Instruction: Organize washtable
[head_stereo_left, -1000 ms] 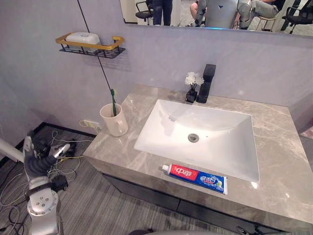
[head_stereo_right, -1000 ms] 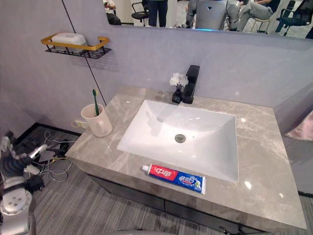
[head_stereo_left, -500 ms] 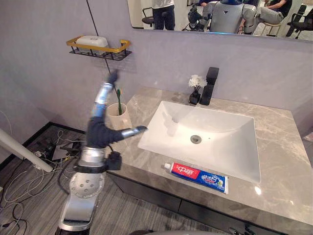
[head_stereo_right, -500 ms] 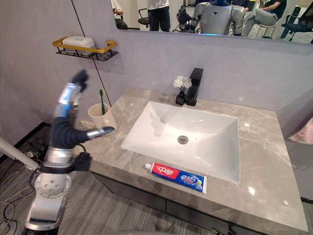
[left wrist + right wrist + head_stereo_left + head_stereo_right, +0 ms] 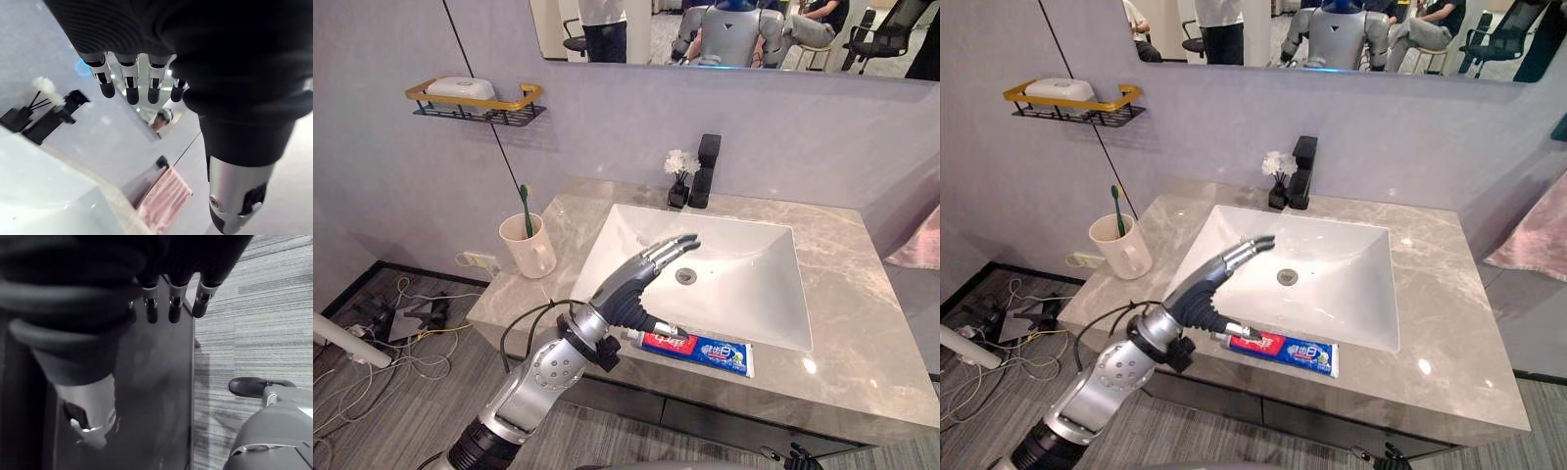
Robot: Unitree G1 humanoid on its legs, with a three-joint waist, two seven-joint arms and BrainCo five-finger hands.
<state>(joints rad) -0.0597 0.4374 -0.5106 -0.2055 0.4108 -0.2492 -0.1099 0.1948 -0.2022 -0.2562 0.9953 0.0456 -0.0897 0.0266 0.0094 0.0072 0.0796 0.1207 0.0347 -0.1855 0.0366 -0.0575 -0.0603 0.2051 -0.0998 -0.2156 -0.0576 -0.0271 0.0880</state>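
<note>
A red, white and blue toothpaste tube (image 5: 697, 349) lies on the grey marble counter (image 5: 862, 362) along the front rim of the white sink (image 5: 744, 284). My left hand (image 5: 631, 290) hovers over the sink's front left edge, open, with straight fingers (image 5: 128, 84) towards the drain. Its thumb (image 5: 668, 334) sits over the tube's left end; contact is unclear. A beige cup (image 5: 529, 250) with a green toothbrush (image 5: 526, 206) stands at the counter's left. My right hand (image 5: 172, 308) hangs open beside the dark cabinet, near the floor.
A black faucet (image 5: 706, 170) and a small vase of white flowers (image 5: 679, 174) stand behind the sink. A gold-railed wall shelf (image 5: 475, 100) holds a white soap box. A pink towel (image 5: 1534, 233) hangs at the right. A mirror spans the wall above.
My left hand has dropped from beside the cup and swung right, over the sink's front edge by the tube. The camera view has shifted a little.
</note>
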